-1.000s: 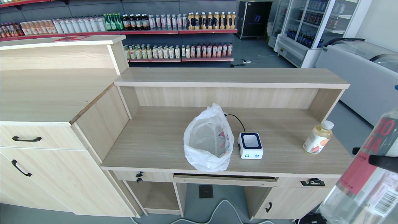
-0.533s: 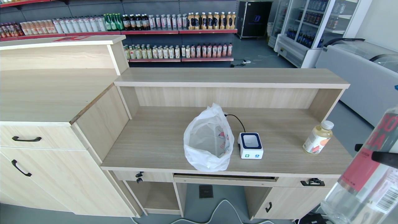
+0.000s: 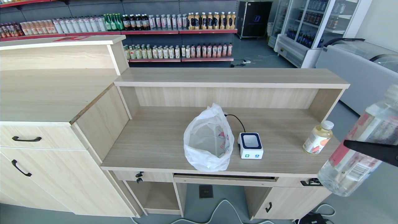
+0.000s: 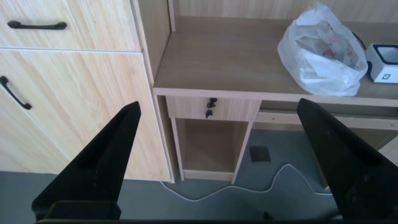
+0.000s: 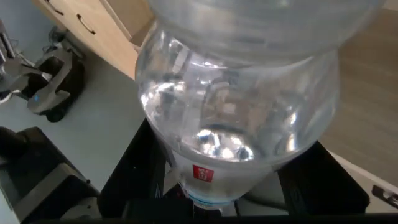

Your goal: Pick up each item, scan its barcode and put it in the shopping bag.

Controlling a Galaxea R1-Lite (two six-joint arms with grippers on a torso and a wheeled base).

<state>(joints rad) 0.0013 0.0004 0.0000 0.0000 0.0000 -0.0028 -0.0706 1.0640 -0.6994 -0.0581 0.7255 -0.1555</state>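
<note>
My right gripper [image 3: 368, 148] is shut on a clear water bottle [image 3: 348, 168] with a red label, held tilted in the air off the counter's right end, base pointing down. In the right wrist view the bottle [image 5: 242, 118] sits between the dark fingers [image 5: 134, 180]. An open white shopping bag [image 3: 209, 140] stands mid-counter, and the small white barcode scanner [image 3: 250, 145] sits just to its right. A yellow drink bottle [image 3: 318, 137] stands near the counter's right end. My left gripper [image 4: 219, 106] hangs open and empty, high in front of the counter's left side.
The wooden counter [image 3: 155, 137] has a raised back shelf and side walls, with a taller cabinet [image 3: 46, 93] at its left. The scanner's cable [image 3: 236, 119] runs behind the bag. Drawers and a floor cable lie below. Drink shelves and freezers stand behind.
The held water bottle has shifted and tilted further over, its barcode label turning, while staying at the right edge. The bag, scanner and yellow bottle have not moved.
</note>
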